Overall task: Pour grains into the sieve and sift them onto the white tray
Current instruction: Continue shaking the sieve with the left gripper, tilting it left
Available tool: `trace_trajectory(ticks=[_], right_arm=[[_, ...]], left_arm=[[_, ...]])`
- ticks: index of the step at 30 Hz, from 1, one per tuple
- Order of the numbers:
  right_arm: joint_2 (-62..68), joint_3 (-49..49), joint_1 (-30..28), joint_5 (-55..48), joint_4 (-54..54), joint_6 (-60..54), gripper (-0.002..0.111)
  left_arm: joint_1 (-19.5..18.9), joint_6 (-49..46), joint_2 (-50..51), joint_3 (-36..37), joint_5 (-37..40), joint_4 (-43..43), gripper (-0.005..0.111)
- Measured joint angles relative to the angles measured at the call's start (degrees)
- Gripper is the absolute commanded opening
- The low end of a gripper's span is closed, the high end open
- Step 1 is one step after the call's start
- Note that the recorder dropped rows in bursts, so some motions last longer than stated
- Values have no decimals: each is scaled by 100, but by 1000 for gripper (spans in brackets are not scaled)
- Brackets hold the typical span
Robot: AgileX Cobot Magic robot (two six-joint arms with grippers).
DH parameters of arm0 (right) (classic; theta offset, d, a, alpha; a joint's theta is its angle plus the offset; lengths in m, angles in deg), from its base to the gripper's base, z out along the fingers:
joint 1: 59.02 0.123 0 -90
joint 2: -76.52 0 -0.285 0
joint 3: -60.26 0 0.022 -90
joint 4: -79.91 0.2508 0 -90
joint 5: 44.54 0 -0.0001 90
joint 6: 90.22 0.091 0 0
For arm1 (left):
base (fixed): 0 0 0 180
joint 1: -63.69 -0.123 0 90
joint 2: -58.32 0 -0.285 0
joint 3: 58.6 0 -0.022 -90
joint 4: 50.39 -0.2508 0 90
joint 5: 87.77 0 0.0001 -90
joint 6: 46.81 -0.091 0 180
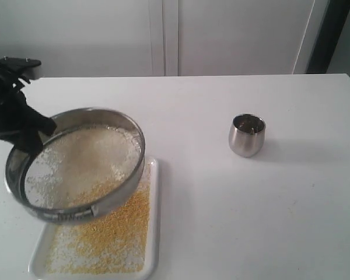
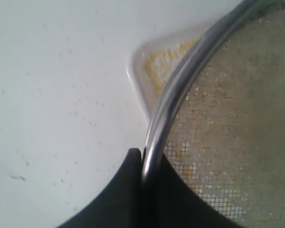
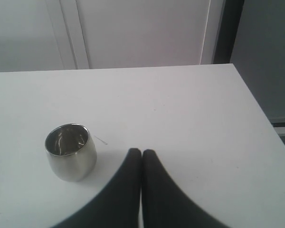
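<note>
**Sieve held tilted over the tray**

The smooth white table (image 1: 251,204) carries a shallow white tray (image 1: 154,233) with rounded corners, lying near the front left. Above the tray's far end hangs the round metal sieve (image 1: 105,205), tilted and clear of the tray, its fine wire mesh showing. The left gripper (image 2: 143,161) pinches the sieve's rim. A small rounded steel cup (image 1: 247,135) stands upright, well apart to the right. The right gripper (image 3: 141,154) is pressed together on nothing, raised well away from the cup. Whitish grains (image 1: 87,157) lie in the sieve and fine golden ones cover the tray.
</note>
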Motion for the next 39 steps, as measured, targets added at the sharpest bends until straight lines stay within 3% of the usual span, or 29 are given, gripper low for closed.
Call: trace_trajectory(ticks=[2, 4, 7, 8, 10, 12, 17, 20, 23, 24, 25, 27, 30, 31, 32, 34, 35, 37, 38, 39], right_arm=[[0, 0, 0, 0, 0, 0, 0], [0, 0, 0, 0, 0, 0, 0], [0, 0, 0, 0, 0, 0, 0], [0, 0, 0, 0, 0, 0, 0], [0, 0, 0, 0, 0, 0, 0], [0, 0, 0, 0, 0, 0, 0], [0, 0, 0, 0, 0, 0, 0], [0, 0, 0, 0, 0, 0, 0], [0, 0, 0, 0, 0, 0, 0], [0, 0, 0, 0, 0, 0, 0], [0, 0, 0, 0, 0, 0, 0], [0, 0, 0, 0, 0, 0, 0], [0, 0, 0, 0, 0, 0, 0], [0, 0, 0, 0, 0, 0, 0], [0, 0, 0, 0, 0, 0, 0], [0, 0, 0, 0, 0, 0, 0], [0, 0, 0, 0, 0, 0, 0], [0, 0, 0, 0, 0, 0, 0], [0, 0, 0, 0, 0, 0, 0], [0, 0, 0, 0, 0, 0, 0]], left_arm=[[104, -72, -412, 668, -67, -14, 0], [126, -152, -555, 843, -615, -40, 0], [-90, -105, 71, -267, -58, -9, 0], [-90, -105, 64, -215, 164, 15, 0], [110, -135, -396, 529, 61, 65, 0], [233, -188, -699, 941, -574, 79, 0], [26, -132, -141, -49, -153, 79, 0], [187, -209, -467, 541, -110, 140, 0], [305, -307, -797, 1087, -685, 224, 0], [263, -307, -727, 947, -774, 222, 0], [72, -277, -380, 411, -552, 222, 0], [-102, -223, -11, 60, 17, 209, 0], [80, -264, -490, 911, -120, 198, 0], [130, -287, -672, 1090, -590, 211, 0], [113, -275, -632, 939, -705, 211, 0], [-74, -132, 47, -134, -155, 255, 0], [-74, -132, 71, -132, 0, 235, 0], [146, -178, -342, 613, -50, 235, 0], [244, -233, -722, 1189, -489, 235, 0], [247, -247, -803, 1250, -707, 235, 0]])
